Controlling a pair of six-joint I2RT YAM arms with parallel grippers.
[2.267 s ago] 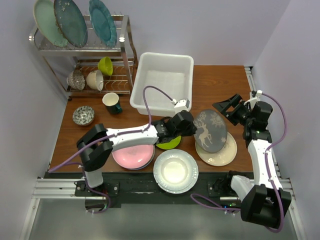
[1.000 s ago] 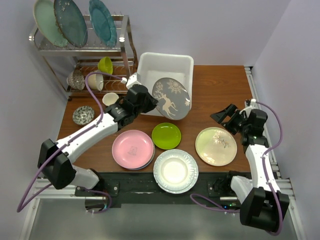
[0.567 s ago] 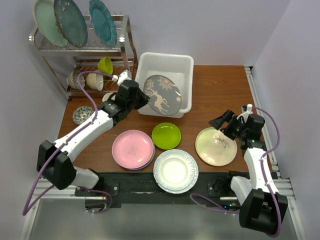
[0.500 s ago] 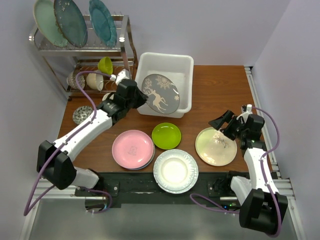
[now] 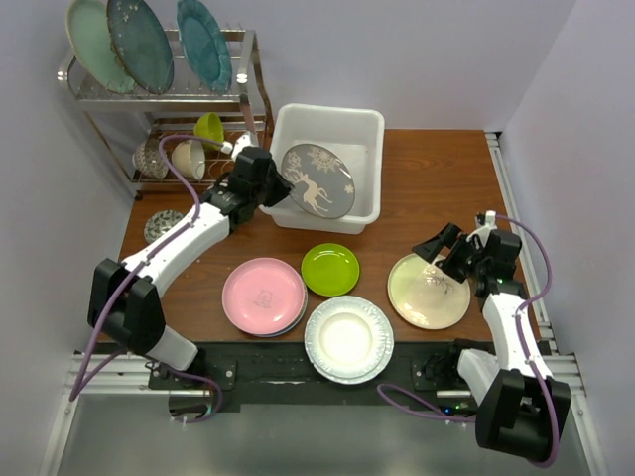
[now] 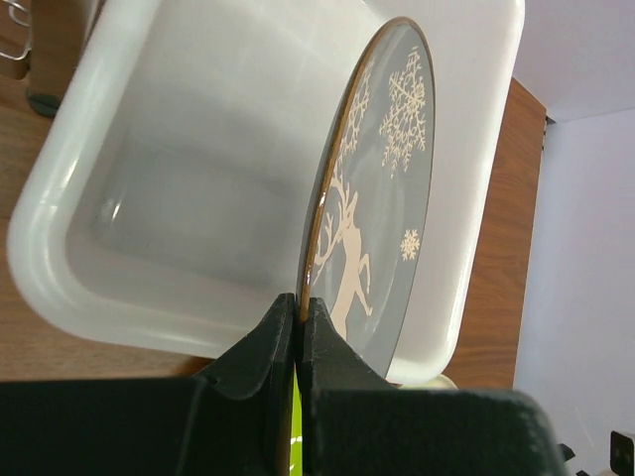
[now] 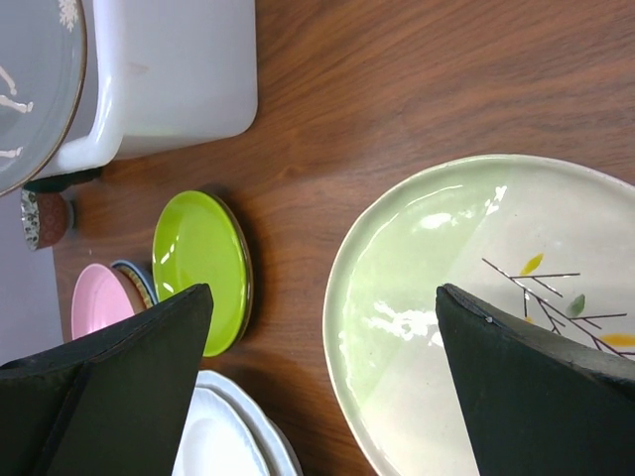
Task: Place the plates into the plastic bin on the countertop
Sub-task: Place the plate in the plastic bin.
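Left gripper (image 6: 298, 302) clamped on deer plate (image 6: 382, 198) rim, tilted over bin (image 6: 40, 248); lower inside, level, then release. Right gripper (image 7: 322, 297) spread wide over cream plate (image 7: 397, 327).

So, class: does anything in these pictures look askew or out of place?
Only the grey deer plate: it hangs tilted over the near rim of the plastic bin, pinched at its edge by the left claw. Nothing else stands out.

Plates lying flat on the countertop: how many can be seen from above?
4: the pink plate at near left, the lime green plate in the middle, the white plate at the near edge, the cream plate on the right. More may hide underneath.
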